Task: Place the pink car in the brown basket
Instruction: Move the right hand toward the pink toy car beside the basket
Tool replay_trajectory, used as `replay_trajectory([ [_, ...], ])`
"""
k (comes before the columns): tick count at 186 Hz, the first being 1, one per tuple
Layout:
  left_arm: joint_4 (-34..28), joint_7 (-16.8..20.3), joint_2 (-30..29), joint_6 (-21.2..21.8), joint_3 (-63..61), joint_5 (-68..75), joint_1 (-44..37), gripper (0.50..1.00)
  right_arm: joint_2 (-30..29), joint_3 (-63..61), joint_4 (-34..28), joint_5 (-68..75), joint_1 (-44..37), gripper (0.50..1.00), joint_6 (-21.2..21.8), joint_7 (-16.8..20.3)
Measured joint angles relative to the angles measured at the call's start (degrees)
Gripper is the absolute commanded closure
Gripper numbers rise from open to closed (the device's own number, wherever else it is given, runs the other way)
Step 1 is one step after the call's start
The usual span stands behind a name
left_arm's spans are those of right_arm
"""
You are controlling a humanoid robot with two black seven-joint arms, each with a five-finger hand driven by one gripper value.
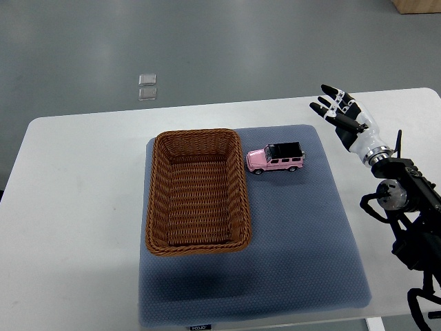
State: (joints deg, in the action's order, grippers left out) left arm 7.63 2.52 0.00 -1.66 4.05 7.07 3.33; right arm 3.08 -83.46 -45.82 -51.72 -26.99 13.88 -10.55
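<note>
A pink toy car (275,158) with a black roof stands on its wheels on the blue-grey mat (303,241), just right of the brown wicker basket (157,200). The basket is rectangular and holds nothing. My right hand (339,112) hovers over the table's far right part, up and to the right of the car and apart from it. Its fingers are spread and hold nothing. The right arm comes in from the lower right edge. My left arm does not show.
The mat lies on a white table (76,207) whose far edge runs behind the basket. Two small clear tiles (147,87) lie on the grey floor beyond the table. A wooden corner (417,5) shows at the top right.
</note>
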Motion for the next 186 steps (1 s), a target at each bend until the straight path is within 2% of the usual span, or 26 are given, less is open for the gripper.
replay_trajectory([
  [47, 0.01, 0.27, 0.00, -0.02, 0.13, 0.07, -0.10, 0.500, 1.72, 0.09, -0.14, 0.13, -0.43, 0.583, 0.22, -0.03],
  [82, 0.01, 0.29, 0.00, -0.02, 0.17, 0.07, -0.11, 0.500, 2.62, 0.07, -0.15, 0.63, -0.25, 0.583, 2.36, 0.18],
  [129, 0.01, 0.29, 0.00, -0.02, 0.20, 0.05, -0.17, 0.500, 2.86, -0.26, 0.00, 1.25, -0.41, 0.583, 1.62, -0.31],
  [186, 0.01, 0.29, 0.00, -0.02, 0.17, 0.05, -0.27, 0.500, 3.73, -0.03, -0.20, 0.78, -0.75, 0.585, 2.62, -0.18],
])
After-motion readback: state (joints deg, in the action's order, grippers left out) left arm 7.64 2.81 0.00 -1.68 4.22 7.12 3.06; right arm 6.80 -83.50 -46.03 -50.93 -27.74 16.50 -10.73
